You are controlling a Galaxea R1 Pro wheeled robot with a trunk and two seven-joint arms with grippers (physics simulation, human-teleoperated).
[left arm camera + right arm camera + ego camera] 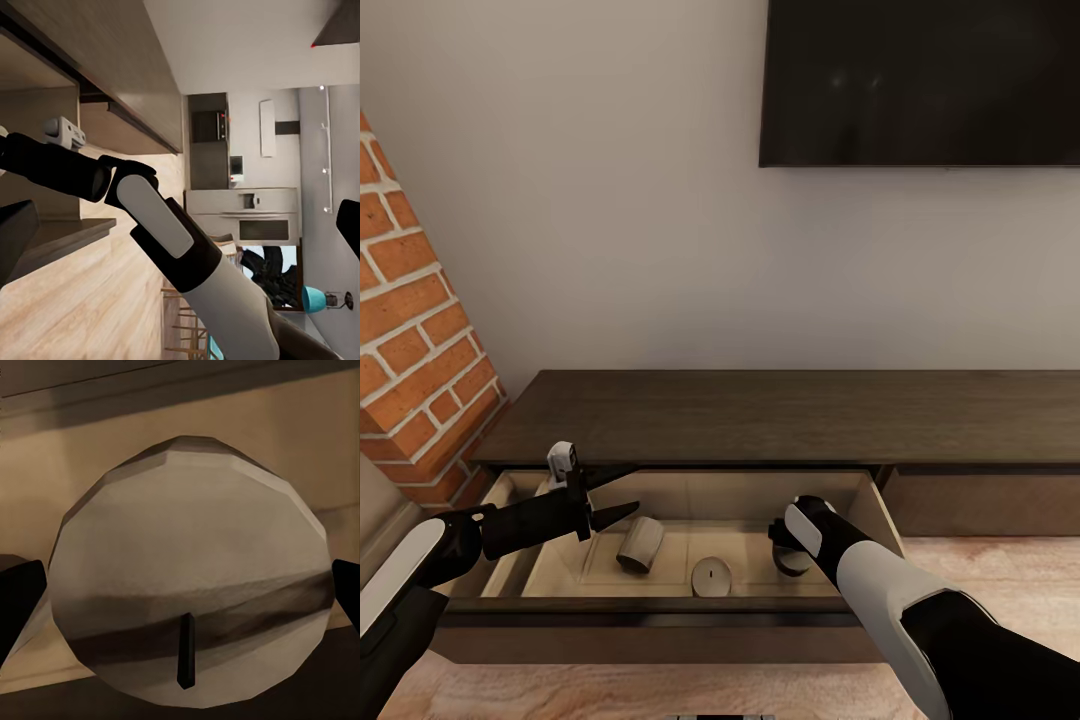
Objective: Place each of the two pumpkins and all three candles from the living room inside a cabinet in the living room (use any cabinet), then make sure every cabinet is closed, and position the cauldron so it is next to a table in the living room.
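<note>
A long, dark-brown cabinet (780,415) runs along a pale wall (610,200) beneath a black television (920,80), with a red brick column (415,330) rising past its left end. Its left drawer (865,490) stands pulled out over the light wood floor (990,570), showing a pale inside.

The robot's two arms reach into the drawer. The left arm (420,560) comes in over the front left corner, and its gripper (622,492) hangs with the two dark fingers spread apart, gripping nothing, the tips just short of a candle. The right arm (900,590) comes in over the front right corner. Its gripper (792,548) sits down over a third candle (191,592) near the drawer's right wall; in the right wrist view the candle's round, pale top with its short dark wick lies between the two dark fingertips (19,604), which stand at either side of it (whether they press on it cannot be told).

Two more candles rest on the drawer floor. One pale candle (641,545) lies tipped on its side, left of centre. The other candle (711,574) stands upright near the front edge, about midway along, wick up.
</note>
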